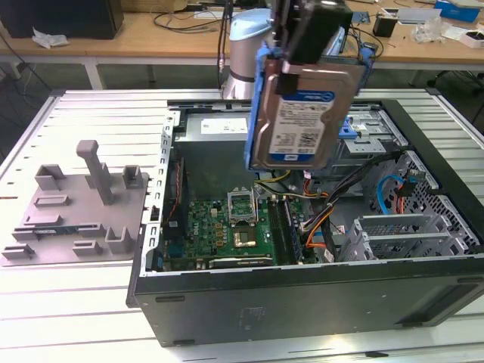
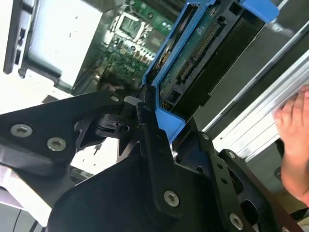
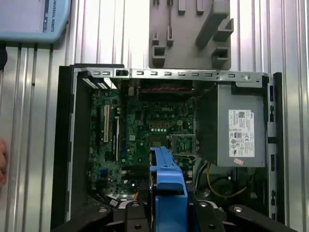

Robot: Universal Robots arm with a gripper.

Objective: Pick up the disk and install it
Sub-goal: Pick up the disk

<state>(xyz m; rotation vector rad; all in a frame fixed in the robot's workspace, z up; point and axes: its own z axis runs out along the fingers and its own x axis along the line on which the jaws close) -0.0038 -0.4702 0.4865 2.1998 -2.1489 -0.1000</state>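
My gripper [image 2: 166, 125] is clamped on the disk [image 1: 299, 121] (by its blue carrier), holding it tilted, clear above the open computer case [image 1: 302, 302] on the desk [image 1: 76, 302].

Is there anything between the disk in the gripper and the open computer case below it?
Nothing visible does. The gripper holds the disk in free air above the open case; loose cables lie inside, lower down.
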